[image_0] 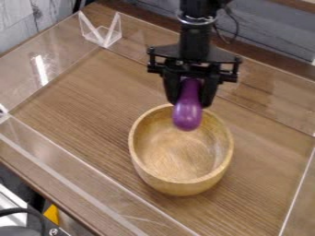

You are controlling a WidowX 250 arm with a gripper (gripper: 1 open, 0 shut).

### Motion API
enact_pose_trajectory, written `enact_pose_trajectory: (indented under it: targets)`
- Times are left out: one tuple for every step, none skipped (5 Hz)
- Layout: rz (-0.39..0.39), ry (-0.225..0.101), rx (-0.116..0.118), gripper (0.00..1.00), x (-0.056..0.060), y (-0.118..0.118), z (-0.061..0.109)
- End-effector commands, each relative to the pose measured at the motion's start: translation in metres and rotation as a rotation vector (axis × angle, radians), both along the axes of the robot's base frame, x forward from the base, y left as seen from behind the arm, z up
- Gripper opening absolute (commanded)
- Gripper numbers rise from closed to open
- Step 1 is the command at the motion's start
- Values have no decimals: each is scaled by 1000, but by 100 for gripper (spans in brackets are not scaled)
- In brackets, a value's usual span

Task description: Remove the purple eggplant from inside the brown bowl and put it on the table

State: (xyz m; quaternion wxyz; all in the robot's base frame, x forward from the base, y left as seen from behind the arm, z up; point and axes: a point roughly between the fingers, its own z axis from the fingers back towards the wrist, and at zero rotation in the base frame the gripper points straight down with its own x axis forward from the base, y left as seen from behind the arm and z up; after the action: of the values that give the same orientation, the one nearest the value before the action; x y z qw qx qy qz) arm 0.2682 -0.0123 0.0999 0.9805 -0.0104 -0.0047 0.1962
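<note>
My gripper (190, 96) points straight down above the far rim of the brown bowl (147, 159) and is shut on the purple eggplant (187, 111). The eggplant hangs upright between the black fingers, its lower end clear of the bowl and just over the rim. Its stem cap is hidden by the fingers. The light wooden bowl sits on the table (87, 101) toward the front right, and its inside shows nothing in it.
Clear plastic walls (50, 55) edge the tabletop, with a folded clear piece (101, 29) at the back left. Wood-grain surface stretches left of and behind the bowl. A narrower strip of table lies to the bowl's right.
</note>
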Motion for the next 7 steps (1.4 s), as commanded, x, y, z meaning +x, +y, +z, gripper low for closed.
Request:
enact_pose_trajectory:
  targets:
    - [-20, -99, 25, 0, 5, 9, 13]
    - [-42, -120, 45, 0, 5, 12, 6]
    - [-68, -133, 61, 0, 3, 13, -1]
    - [-95, -144, 75, 0, 1, 12, -9]
    - [-104, -153, 86, 0, 2, 13, -11]
    - [-108, -159, 95, 0, 3, 14, -11]
    - [-113, -163, 104, 0, 3, 15, -13]
